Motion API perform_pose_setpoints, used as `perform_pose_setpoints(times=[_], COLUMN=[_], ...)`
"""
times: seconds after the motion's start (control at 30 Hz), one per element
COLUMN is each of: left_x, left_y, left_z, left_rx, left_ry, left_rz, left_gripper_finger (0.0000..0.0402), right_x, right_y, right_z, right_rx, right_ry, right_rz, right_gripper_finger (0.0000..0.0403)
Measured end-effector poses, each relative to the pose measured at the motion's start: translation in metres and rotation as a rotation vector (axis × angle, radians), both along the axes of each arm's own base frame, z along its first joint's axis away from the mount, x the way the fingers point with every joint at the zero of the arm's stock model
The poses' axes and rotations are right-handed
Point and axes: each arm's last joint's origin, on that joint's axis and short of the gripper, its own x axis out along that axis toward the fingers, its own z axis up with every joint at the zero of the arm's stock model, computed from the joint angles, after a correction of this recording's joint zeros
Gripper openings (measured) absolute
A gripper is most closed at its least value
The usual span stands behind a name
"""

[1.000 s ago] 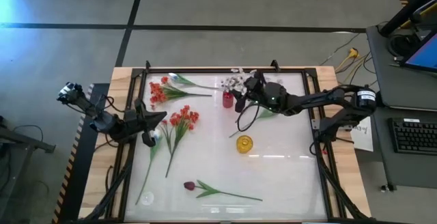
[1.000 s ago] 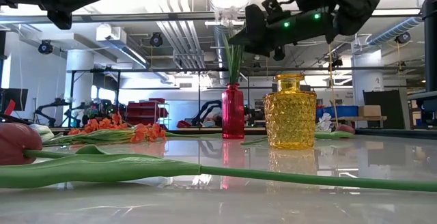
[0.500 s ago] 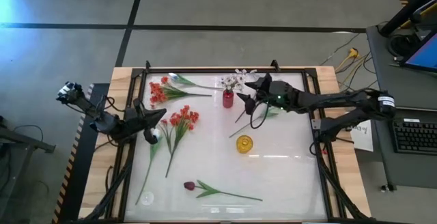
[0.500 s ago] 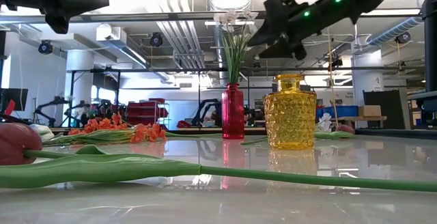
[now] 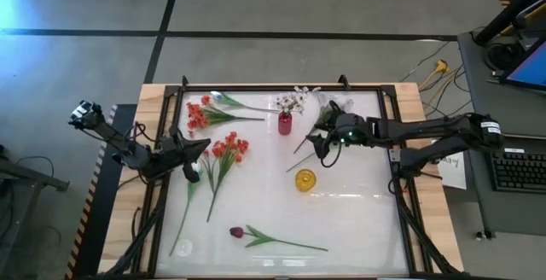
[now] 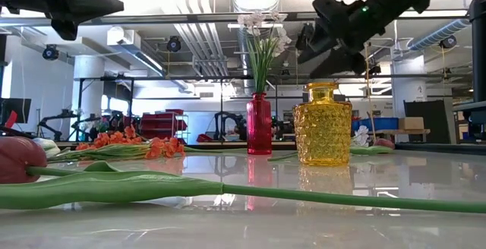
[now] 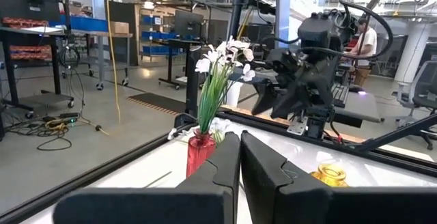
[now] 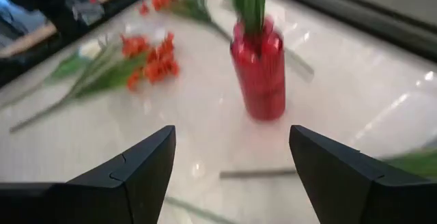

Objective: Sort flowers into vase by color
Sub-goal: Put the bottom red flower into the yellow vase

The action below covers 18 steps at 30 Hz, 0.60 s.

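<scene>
A red vase [image 5: 284,125] stands at the table's far middle, and a small white blossom spray [image 5: 293,102] sticks upright in its neck. My right gripper [image 5: 320,137] hovers open just to its right, above the table, with the red vase [image 8: 259,70] ahead of its spread fingers. A yellow vase [image 5: 305,180] stands nearer the front. Red-orange flowers [image 5: 229,148], white tulips [image 5: 217,99] and a dark red tulip [image 5: 237,231] lie flat on the table. My left gripper [image 5: 192,148] waits shut above the left side.
Loose green stems [image 5: 300,146] lie on the table under my right gripper. A second red-orange cluster [image 5: 196,114] lies at the far left. A black frame [image 5: 256,88] rims the table. A person [image 7: 365,39] shows in the room beyond.
My right gripper has drawn back from above the red vase toward the table's right edge, tipping and turning as it went. The white blossom spray stays standing in the red vase, its blossoms now uncovered.
</scene>
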Motion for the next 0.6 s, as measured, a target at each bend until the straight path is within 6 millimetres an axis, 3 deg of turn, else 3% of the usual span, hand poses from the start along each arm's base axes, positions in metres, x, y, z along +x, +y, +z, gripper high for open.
perform_pose_setpoints(times=[0.1, 0.3, 0.6], left_x=[0.001, 0.003, 0.006], left_y=[0.000, -0.002, -0.005], left_z=[-0.001, -0.002, -0.006], left_rx=[-0.009, -0.028, -0.059], left_ry=[-0.001, -0.002, 0.003], left_rz=[-0.001, -0.003, -0.006], left_gripper_finger=[0.0000, 0.0000, 0.0000], right_x=[0.000, 0.007, 0.020], right_y=[0.006, 0.021, 0.064], right_z=[0.001, 0.024, 0.045], right_rx=[0.010, -0.005, -0.007], right_ry=[0.030, 0.112, 0.260], right_rz=[0.021, 0.095, 0.259], right_gripper_finger=[0.0266, 0.0248, 0.0235])
